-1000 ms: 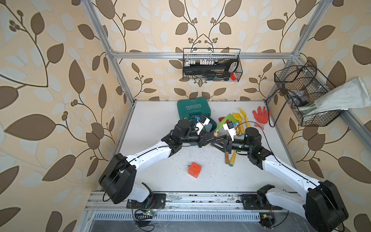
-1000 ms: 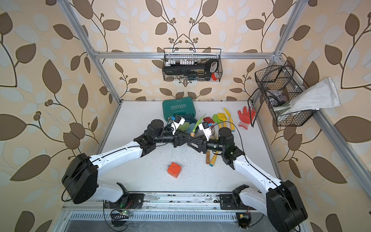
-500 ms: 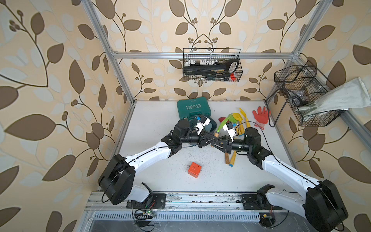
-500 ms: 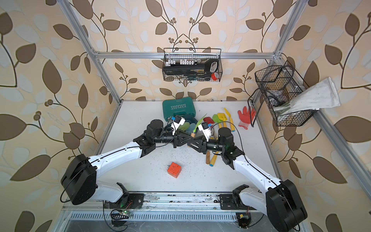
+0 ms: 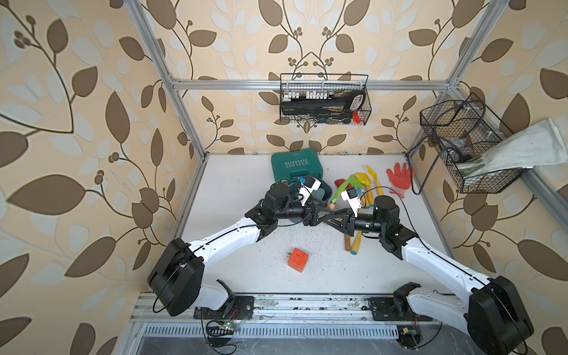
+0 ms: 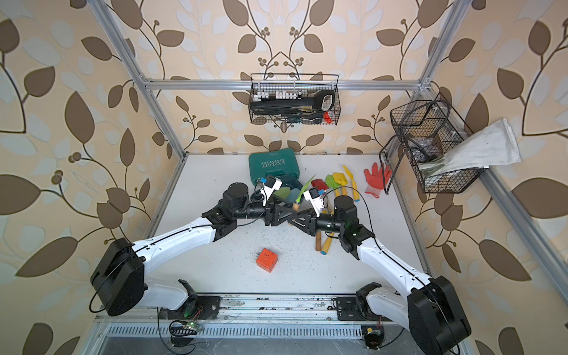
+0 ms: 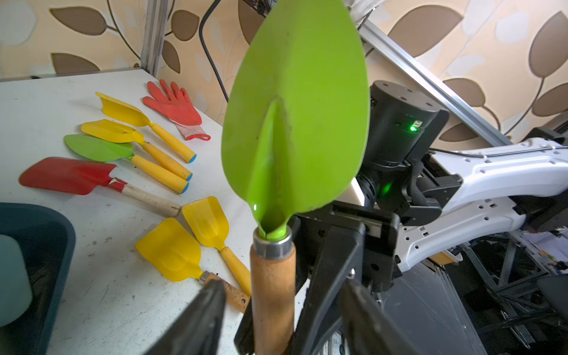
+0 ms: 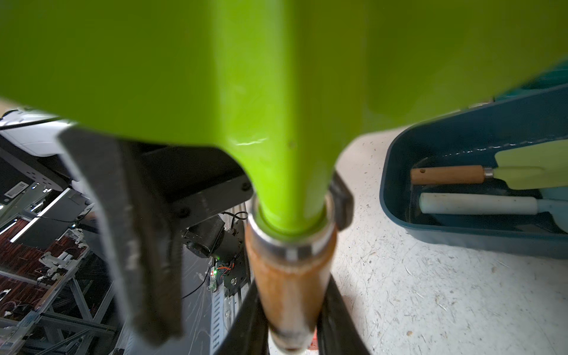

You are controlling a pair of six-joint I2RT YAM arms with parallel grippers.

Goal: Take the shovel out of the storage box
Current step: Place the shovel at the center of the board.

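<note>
White table (image 7: 101, 295) bears six shovels (image 7: 67, 175), one glove (image 7: 172, 104).

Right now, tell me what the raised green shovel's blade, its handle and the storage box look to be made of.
The shovel's blade: probably painted metal, since it is thin and glossy green with a pressed ridge. Its handle: wood, matt brown with visible grain, capped by a shiny metal collar. The storage box: likely plastic, smooth dark teal with a rounded moulded rim.
</note>
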